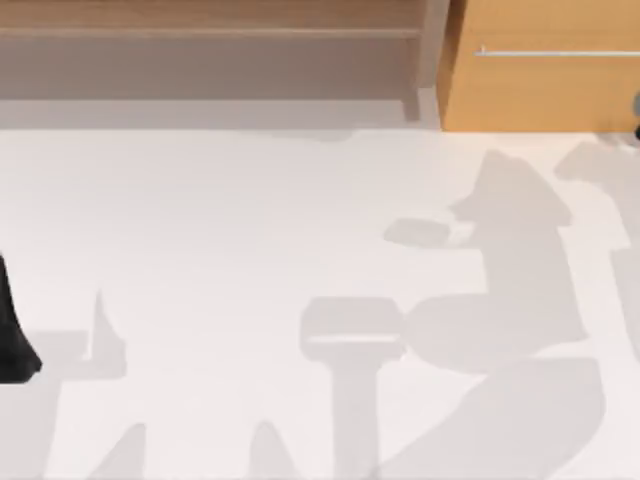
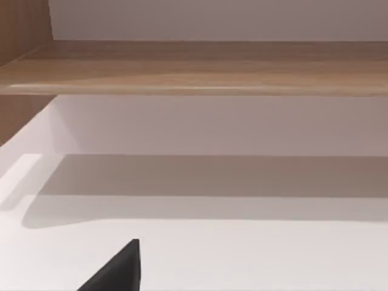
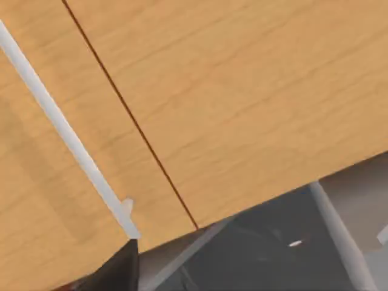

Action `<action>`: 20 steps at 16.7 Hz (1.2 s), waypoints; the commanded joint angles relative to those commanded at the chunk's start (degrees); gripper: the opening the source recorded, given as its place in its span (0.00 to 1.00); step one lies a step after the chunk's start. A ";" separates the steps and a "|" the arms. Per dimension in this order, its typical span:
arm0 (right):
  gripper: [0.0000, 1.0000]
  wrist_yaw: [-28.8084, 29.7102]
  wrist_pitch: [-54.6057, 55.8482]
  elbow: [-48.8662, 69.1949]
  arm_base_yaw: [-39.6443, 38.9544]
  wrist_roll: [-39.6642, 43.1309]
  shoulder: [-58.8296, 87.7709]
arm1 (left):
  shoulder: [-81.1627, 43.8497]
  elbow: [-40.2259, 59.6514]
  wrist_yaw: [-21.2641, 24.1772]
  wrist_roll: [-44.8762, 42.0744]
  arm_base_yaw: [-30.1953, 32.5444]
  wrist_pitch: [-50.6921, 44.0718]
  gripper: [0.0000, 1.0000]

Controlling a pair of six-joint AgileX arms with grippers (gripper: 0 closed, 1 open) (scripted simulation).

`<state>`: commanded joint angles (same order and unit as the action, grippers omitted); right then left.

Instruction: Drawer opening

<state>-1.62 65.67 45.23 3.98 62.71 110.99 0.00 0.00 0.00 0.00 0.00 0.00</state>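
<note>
White tabletop [image 1: 250, 300], far right edge: the drawer [image 1: 545, 90], front flush and unopened, likely rigid and sliding stiffly; its thin silver handle [image 1: 560, 52] is the judged hold. Right gripper [image 3: 115, 273] sits near the handle's end, left gripper [image 2: 118, 270] facing the shelf unit [image 1: 210, 60]; finger states cannot be told.

Light orange-tan wooden drawer front [image 3: 242, 109], close up | thin silver bar handle [image 3: 66, 136] running diagonally across it | dark gripper fingertip [image 3: 118, 273] just beside the handle's end

Rendered furniture mock-up — white table [image 1: 200, 250], wooden shelf unit [image 1: 210, 40].
</note>
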 joint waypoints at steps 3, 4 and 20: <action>1.00 6.40 4.04 4.35 -6.71 13.30 8.45 | 0.00 0.00 0.00 0.00 0.00 0.00 1.00; 1.00 8.23 5.08 5.52 -8.59 16.86 10.69 | 0.00 0.00 0.00 0.00 0.00 0.00 1.00; 1.00 13.19 4.89 14.24 -13.48 26.57 19.18 | 0.00 0.00 0.00 0.00 0.00 0.00 1.00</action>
<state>11.57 70.56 59.48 -9.50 89.28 130.17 0.00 0.00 0.00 0.00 0.00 0.00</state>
